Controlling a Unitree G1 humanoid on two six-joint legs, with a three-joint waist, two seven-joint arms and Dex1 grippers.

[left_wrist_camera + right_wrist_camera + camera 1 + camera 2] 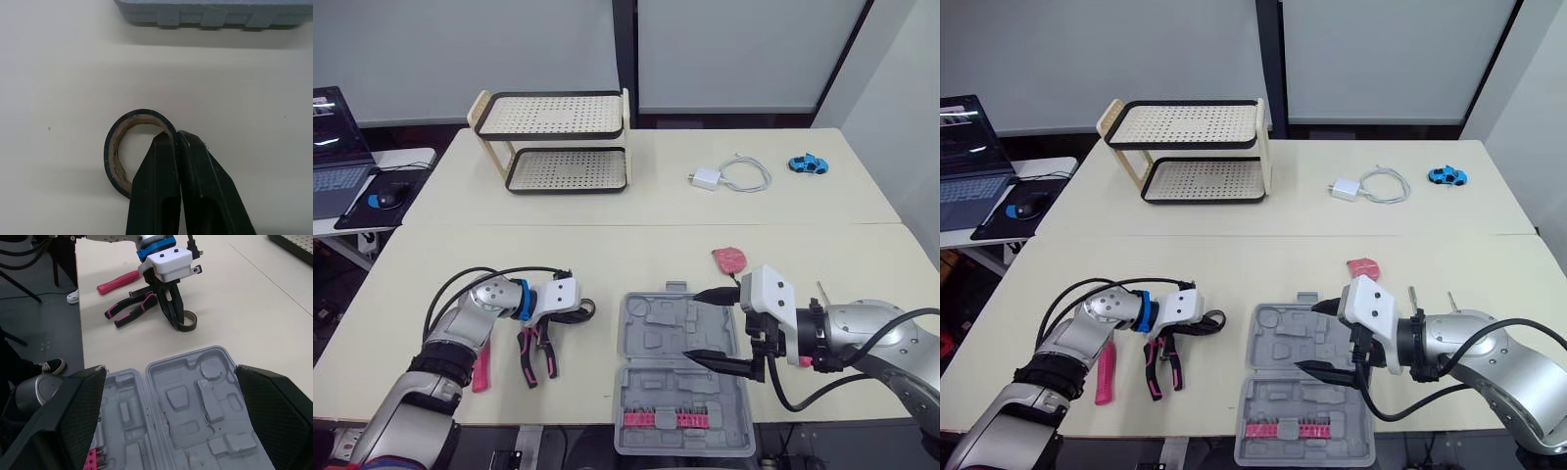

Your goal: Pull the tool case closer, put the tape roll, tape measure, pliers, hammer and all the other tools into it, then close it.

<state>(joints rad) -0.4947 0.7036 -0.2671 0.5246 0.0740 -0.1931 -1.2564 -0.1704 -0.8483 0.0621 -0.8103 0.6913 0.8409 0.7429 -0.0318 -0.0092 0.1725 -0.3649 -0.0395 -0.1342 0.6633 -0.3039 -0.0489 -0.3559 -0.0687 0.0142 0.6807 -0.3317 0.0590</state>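
The tool case (680,372) lies open at the bench (607,255) front, centre. Left of it sits the tape roll (582,311), then the pliers (536,354), then a long-handled tool (481,370) (farthest left). The tape measure (729,259) lies just behind the case's right corner, and a rack (558,142) stands far back left.

The room is bright, with even light that seems to come from above. The pale table (607,255) looks light all over and has no hard glare. The shadows are soft and faint. A grey one lies beside the tape roll (113,152), and another runs along the edge of the tool case (205,14). A thin one sits under the rack (558,147). The laptop (333,137) screen glows a little at the side.
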